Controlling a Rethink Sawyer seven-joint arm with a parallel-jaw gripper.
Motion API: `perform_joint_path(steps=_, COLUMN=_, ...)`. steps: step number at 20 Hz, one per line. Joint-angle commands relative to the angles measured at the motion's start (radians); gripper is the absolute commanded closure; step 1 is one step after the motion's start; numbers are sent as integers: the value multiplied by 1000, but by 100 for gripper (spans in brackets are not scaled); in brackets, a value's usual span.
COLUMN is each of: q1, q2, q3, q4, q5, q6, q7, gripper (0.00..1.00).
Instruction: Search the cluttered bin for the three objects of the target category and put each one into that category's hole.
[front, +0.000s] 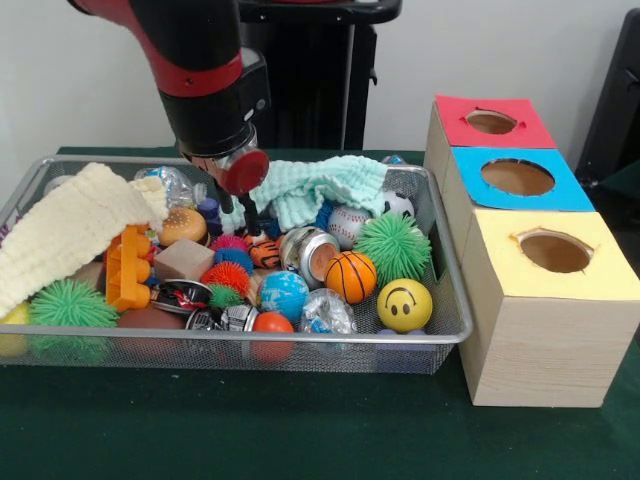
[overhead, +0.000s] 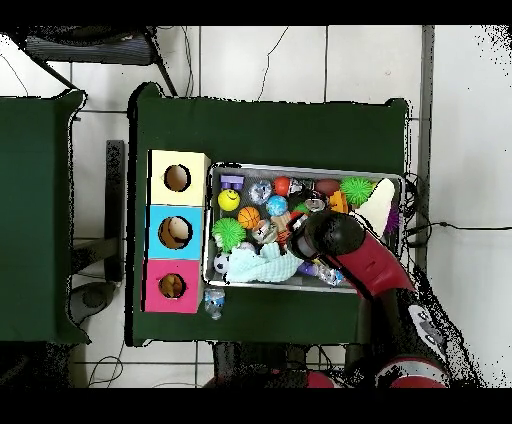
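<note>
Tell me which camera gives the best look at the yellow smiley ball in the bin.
The front view. The yellow smiley ball sits unobstructed near the wire-mesh bin's near rim, face printed toward the camera, beside the basketball. The overhead view shows it only as a small yellow disc in the corner by the boxes.

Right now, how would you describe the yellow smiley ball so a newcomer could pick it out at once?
Start at the cluttered bin, the wide silver mesh basket beside the wooden boxes. In the front view, look to its near corner on the boxes' side: the smiley ball sits there, just in front of the green spiky ball and beside the basketball. It alone is smooth yellow with a black face.
</note>
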Motion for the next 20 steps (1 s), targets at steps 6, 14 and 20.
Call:
perform_joint_path(steps=6, q1=9, q2=6, q3=78, q4=123, q5=94, q6=24, q7=232, gripper=0)
perform_joint_path(steps=14, q1=-16, q2=65, q3=104, q4=141, q5=114, q6=-67, q7=190, gripper=0)
perform_joint_path(steps=20, q1=-61, q2=67, q3=161, q4=221, q5=134, q6=-161, q7=164, gripper=0)
